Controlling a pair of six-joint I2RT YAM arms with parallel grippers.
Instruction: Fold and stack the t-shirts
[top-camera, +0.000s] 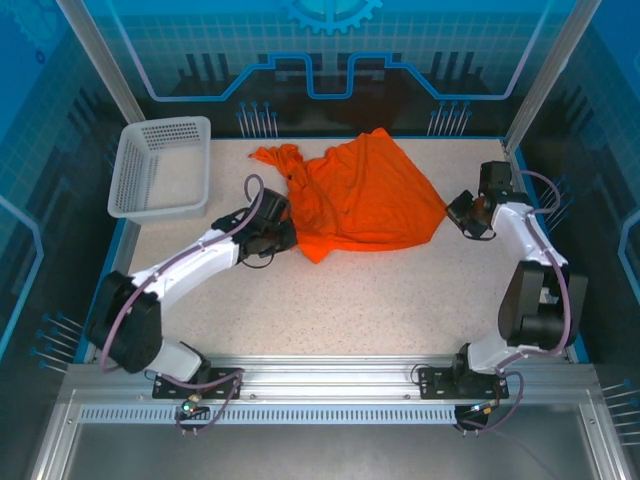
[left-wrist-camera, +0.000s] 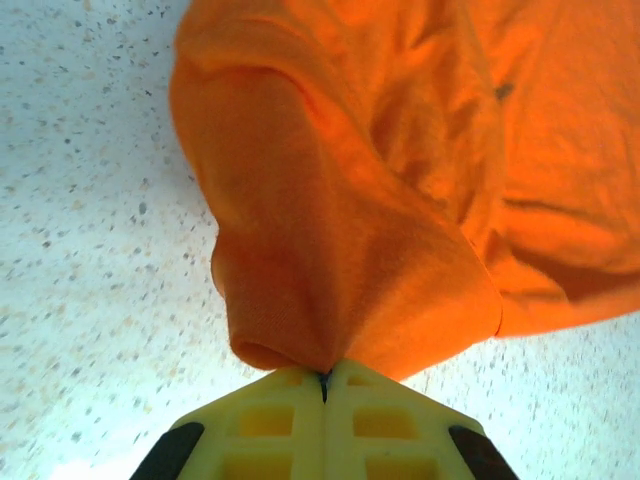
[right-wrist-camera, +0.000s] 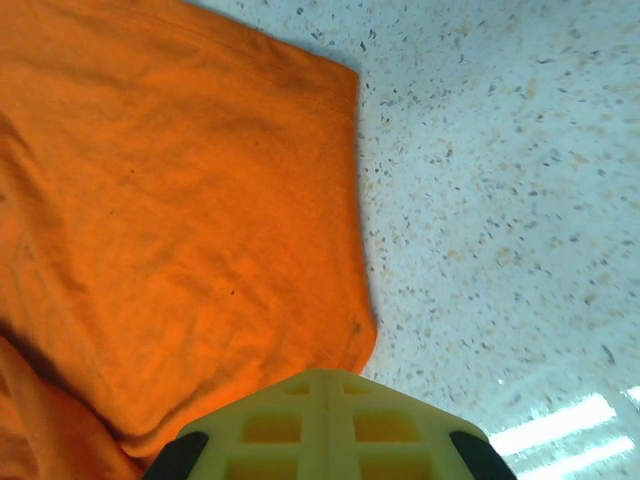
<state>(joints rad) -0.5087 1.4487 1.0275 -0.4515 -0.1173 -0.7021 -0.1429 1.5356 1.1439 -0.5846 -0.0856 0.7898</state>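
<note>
1. The t-shirt (top-camera: 360, 195) is bright orange, plain and unprinted. It is a crumpled, roughly triangular heap with one twisted tail trailing toward the far left.
2. It lies on the speckled table (top-camera: 400, 300), mid-width and toward the far side, between the two arms.
3. The left gripper (top-camera: 283, 222) sits at the heap's left edge, its yellow fingers (left-wrist-camera: 270, 420) pressed together on a bunched fold of the cloth.
4. The right gripper (top-camera: 458, 213) is at the shirt's right corner, fingers (right-wrist-camera: 390, 425) closed tight. I can't tell whether cloth is caught between them.
5. The white perforated basket (top-camera: 160, 168) stands at the far left corner, well apart from the shirt — its mesh floor bare.
</note>
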